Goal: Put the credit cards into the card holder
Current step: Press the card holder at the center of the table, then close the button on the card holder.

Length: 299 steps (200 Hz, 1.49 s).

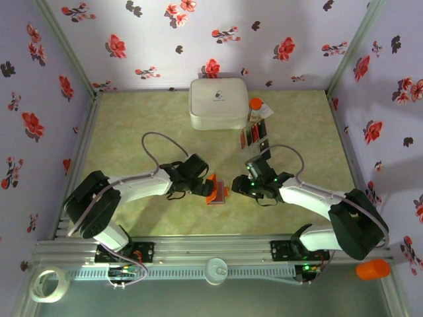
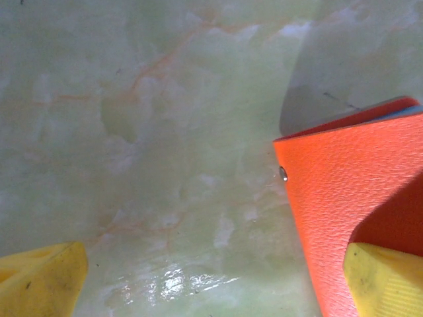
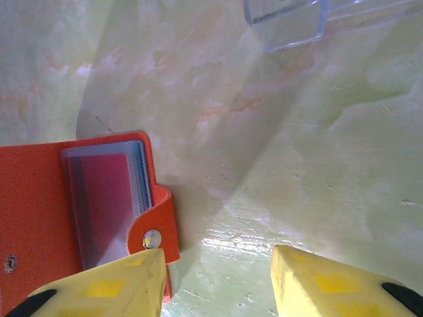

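Surface: pale green marble-patterned tabletop (image 1: 132,132), enclosed by lilac walls printed with red and black flowers (image 1: 119,46).
Left gripper (image 1: 205,185): fingers spread wide, holding nothing. In the wrist view, one yellow finger (image 2: 43,284) is over bare tabletop. The other overlaps the wallet's outer cover; contact cannot be confirmed.
Right gripper (image 1: 238,186): fingers apart, holding nothing. In the wrist view, one yellow finger (image 3: 112,284) overlaps the wallet's edge beside the snap tab (image 3: 153,238). The other is over bare tabletop.
Card holder: small flat bright orange folding wallet (image 1: 216,190), on the tabletop between the two sets of fingertips. The right wrist view shows it open, with a stack of clear sleeves (image 3: 109,198) on the orange-red lining. A pink-red rectangle shows behind the front sleeve.
Credit cards: thin red and black cards (image 1: 254,134), in a row beyond the right fingertips, well apart from the wallet.
Clear plastic piece (image 3: 291,23): ahead of the right fingertips, apart from the wallet.
Large white rounded case (image 1: 217,104): far beyond both sets of fingertips, near the back wall, just beside the cards.
Writing: a small dark mark on the case lid is too small to read.
Small orange-topped object (image 1: 255,104): just beside the case; type cannot be told.
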Each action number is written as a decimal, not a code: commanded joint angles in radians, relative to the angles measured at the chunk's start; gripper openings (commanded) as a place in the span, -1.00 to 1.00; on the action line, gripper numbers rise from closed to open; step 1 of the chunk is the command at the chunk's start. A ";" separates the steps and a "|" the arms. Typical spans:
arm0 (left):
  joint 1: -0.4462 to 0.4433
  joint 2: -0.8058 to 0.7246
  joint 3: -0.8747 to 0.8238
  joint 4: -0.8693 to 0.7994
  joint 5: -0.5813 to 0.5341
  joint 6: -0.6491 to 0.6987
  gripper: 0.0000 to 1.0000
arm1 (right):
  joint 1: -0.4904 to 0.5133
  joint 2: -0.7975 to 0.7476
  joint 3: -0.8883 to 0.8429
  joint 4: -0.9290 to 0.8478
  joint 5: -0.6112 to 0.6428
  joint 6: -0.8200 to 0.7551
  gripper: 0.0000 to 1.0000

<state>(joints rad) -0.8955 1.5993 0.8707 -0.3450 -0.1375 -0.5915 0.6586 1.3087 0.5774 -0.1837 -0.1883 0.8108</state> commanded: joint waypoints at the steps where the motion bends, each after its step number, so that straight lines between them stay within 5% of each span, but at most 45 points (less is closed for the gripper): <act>1: -0.005 0.021 0.013 -0.029 0.000 0.033 0.99 | -0.007 0.013 0.036 -0.015 -0.011 -0.028 -0.07; 218: -0.089 0.122 0.038 -0.141 -0.115 0.077 0.99 | 0.088 0.230 0.265 -0.182 0.064 -0.116 -0.15; 299: -0.092 0.113 0.027 -0.133 -0.115 0.077 0.99 | 0.102 0.242 0.261 -0.211 0.099 -0.114 -0.53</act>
<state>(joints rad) -0.9737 1.6829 0.9394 -0.4015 -0.2447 -0.5385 0.7540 1.5543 0.8379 -0.3698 -0.1223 0.7055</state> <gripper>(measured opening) 0.997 0.258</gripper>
